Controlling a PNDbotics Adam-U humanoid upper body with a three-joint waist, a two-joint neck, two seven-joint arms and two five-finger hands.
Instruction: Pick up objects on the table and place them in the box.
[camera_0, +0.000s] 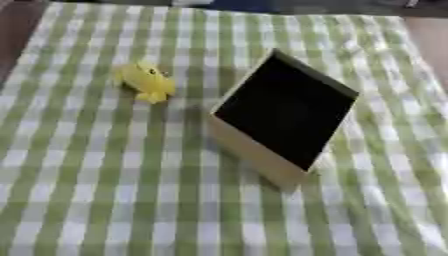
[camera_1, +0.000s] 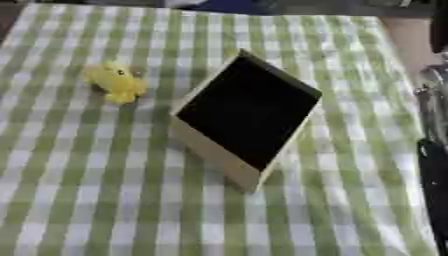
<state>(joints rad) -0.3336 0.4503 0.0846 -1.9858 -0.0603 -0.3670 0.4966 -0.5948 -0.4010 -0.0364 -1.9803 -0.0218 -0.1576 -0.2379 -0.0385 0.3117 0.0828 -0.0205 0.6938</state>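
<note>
Box (camera_0: 284, 112) sits mid-cloth, dark inside, pale wall facing me. Yellow toy (camera_0: 145, 81) lies just left of it, apart, on the checked cloth (camera_0: 105, 190). My hands: neither visible, state unknown.

Soft, even light falls across the checked cloth (camera_0: 105, 190), bright without glare. Both views are blurred throughout, edges smeared. The box (camera_0: 284, 112) shows a flat black interior with no detail, and the yellow toy (camera_0: 146, 82) casts a faint shadow beside it.
</note>
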